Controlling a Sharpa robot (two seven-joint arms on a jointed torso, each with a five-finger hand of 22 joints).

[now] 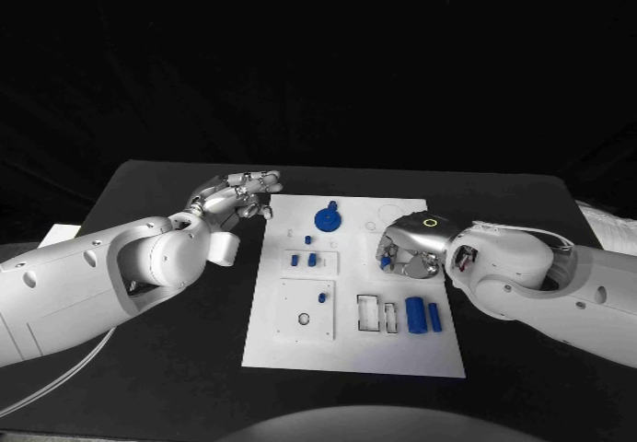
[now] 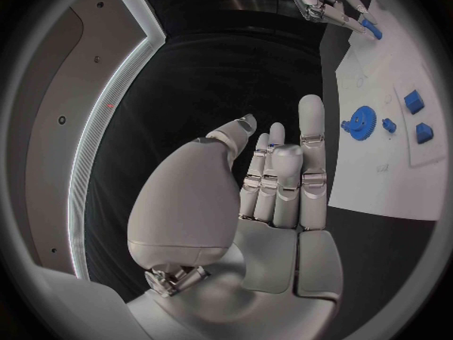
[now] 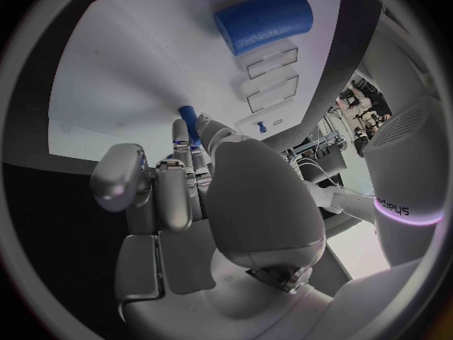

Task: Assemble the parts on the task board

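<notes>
The white task board [image 1: 354, 345] lies mid-table. My right hand [image 1: 409, 247] hovers over its right middle and pinches a small blue peg [image 3: 189, 119], which pokes out at the fingertips [image 1: 387, 262]. My left hand [image 1: 242, 196] is raised beside the board's far left corner, fingers stretched out [image 2: 283, 177] and nothing plainly in them. On the board lie a blue gear [image 1: 327, 219], two small blue blocks [image 1: 304, 260] and two blue cylinders [image 1: 425, 314]. The left wrist view also catches the right hand [image 2: 325, 0] with the peg [image 2: 371, 30].
Near the cylinders are two empty rectangular slots [image 1: 377, 315]. A raised white plate [image 1: 306, 311] on the board's near left has a round hole and a tiny blue piece [image 1: 323, 298]. Black table [image 1: 186, 368] surrounds the board.
</notes>
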